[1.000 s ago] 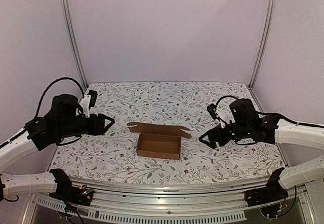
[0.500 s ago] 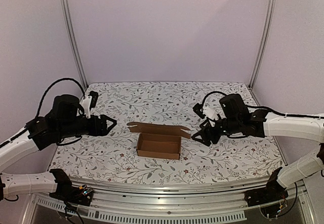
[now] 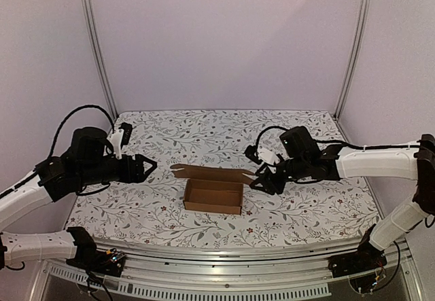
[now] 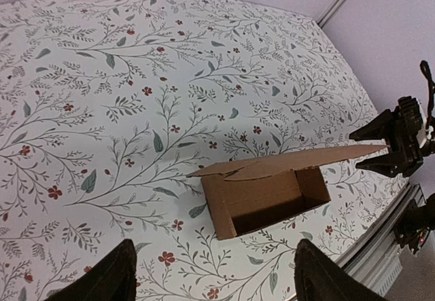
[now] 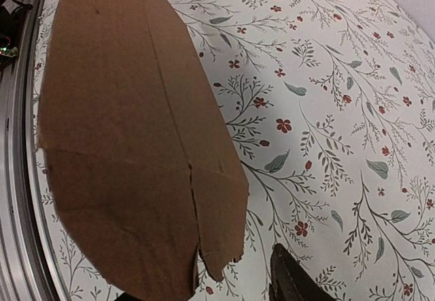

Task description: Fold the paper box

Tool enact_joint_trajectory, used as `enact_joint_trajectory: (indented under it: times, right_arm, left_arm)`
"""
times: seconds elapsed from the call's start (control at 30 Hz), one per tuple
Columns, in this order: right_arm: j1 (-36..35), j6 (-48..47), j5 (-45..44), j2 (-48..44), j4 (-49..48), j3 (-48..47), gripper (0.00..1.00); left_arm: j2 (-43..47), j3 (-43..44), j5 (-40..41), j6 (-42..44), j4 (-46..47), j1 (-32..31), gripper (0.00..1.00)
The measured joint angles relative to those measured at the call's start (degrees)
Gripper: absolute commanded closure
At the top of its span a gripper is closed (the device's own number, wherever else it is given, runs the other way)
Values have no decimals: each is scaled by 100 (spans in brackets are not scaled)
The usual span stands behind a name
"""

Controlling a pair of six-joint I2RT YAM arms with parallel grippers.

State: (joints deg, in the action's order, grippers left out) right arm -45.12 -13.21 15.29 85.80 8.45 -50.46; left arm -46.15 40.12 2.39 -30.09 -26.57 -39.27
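Two claws, both spread. The left gripper (image 3: 145, 168) is wide open and holds nothing; the paper box (image 3: 213, 196) sits open-topped on the table (image 3: 306, 209), ahead of its fingertips and well apart. The right gripper (image 3: 257, 181) has its jaws parted astride the tip of the box's raised lid flap (image 3: 214, 173); contact cannot be told.

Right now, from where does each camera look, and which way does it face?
Top external: above and behind the arm bases, facing down over the table; both arms, left gripper, right gripper.
Left wrist: on the left arm, facing across the table at the paper box; own fingers below.
Right wrist: on the right arm, close to the box's lid flap; one own finger.
Top and left wrist share the box and right gripper.
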Motion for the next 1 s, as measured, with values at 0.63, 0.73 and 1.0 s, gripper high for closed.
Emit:
enact_joint_trajectory:
  times: [0.63, 0.73, 1.0]
  right_arm:
    - [-129, -136, -9, 354, -33, -166, 93]
    - [-138, -188, -22, 354, -48, -166, 100]
    - [-170, -262, -28, 354, -107, -166, 100]
  left_arm:
    - [-111, 0, 9, -11, 0, 0, 22]
    - [-122, 0, 37, -17, -2, 0, 22]
    - [-295, -72, 109, -83, 46, 0, 21]
